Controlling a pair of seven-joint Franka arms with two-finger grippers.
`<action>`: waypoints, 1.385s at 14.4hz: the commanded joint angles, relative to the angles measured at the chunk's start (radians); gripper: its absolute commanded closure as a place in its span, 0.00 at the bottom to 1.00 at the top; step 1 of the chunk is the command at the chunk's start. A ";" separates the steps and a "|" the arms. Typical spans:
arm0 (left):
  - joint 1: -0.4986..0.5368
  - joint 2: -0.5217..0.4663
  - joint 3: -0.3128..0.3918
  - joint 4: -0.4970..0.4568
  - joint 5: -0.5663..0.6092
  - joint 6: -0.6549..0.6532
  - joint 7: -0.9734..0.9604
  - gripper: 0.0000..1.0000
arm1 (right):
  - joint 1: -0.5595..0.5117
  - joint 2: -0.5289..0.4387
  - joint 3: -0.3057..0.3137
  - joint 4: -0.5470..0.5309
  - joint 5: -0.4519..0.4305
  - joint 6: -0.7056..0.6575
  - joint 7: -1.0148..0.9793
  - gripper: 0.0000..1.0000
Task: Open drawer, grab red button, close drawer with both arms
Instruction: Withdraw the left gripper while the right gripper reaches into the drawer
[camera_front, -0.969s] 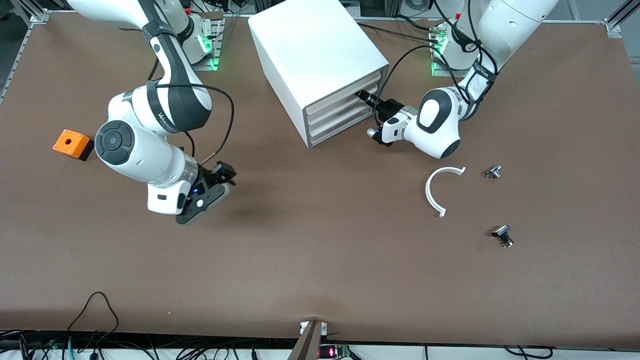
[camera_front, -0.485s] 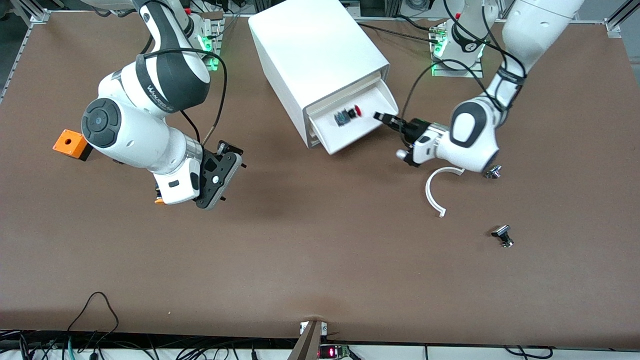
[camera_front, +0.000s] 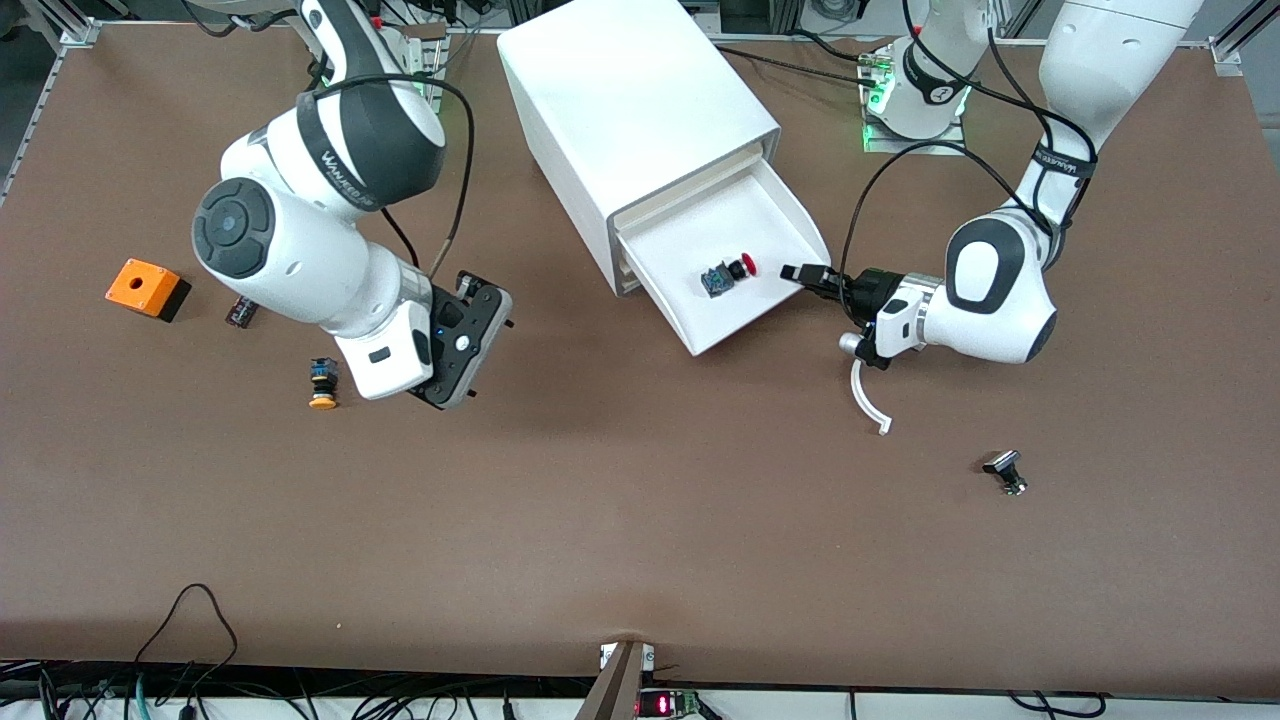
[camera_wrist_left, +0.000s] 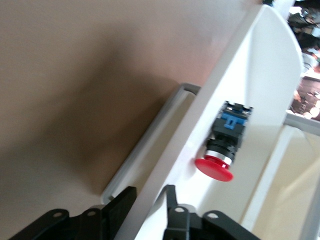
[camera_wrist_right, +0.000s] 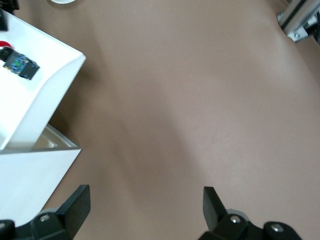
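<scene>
The white cabinet (camera_front: 630, 90) has its top drawer (camera_front: 765, 318) pulled far out. The red-capped button (camera_front: 730, 273) lies on its side in the drawer, near the front wall. My left gripper (camera_front: 800, 272) is at the drawer's front. In the left wrist view my left gripper (camera_wrist_left: 149, 191) is partly open around the drawer's front wall (camera_wrist_left: 240, 75), one finger outside and one inside, with the button (camera_wrist_left: 225, 145) close by. My right gripper (camera_front: 487, 300) is open and empty over bare table beside the cabinet. The right wrist view shows my right gripper (camera_wrist_right: 145, 195), the drawer's corner (camera_wrist_right: 45, 85) and the button (camera_wrist_right: 17, 62).
A yellow-capped button (camera_front: 322, 385), a small dark part (camera_front: 242, 312) and an orange box (camera_front: 145, 288) lie toward the right arm's end. A white curved piece (camera_front: 865, 395) lies under the left arm's wrist. A small metal part (camera_front: 1005, 472) lies nearer the front camera.
The drawer has slid out from shut to far open, drawn by my left gripper. My right arm has swung toward the cabinet, uncovering the yellow-capped button.
</scene>
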 joint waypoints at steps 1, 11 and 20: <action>0.006 -0.006 0.012 0.005 0.032 0.020 -0.020 0.00 | 0.026 0.042 -0.002 0.061 -0.019 0.000 -0.007 0.00; 0.112 -0.242 0.074 -0.001 0.087 0.336 -0.025 0.00 | 0.190 0.136 -0.003 0.104 -0.016 0.126 0.005 0.00; 0.085 -0.377 0.216 0.345 0.736 -0.125 -0.170 0.00 | 0.408 0.200 -0.005 0.136 -0.125 0.178 -0.027 0.00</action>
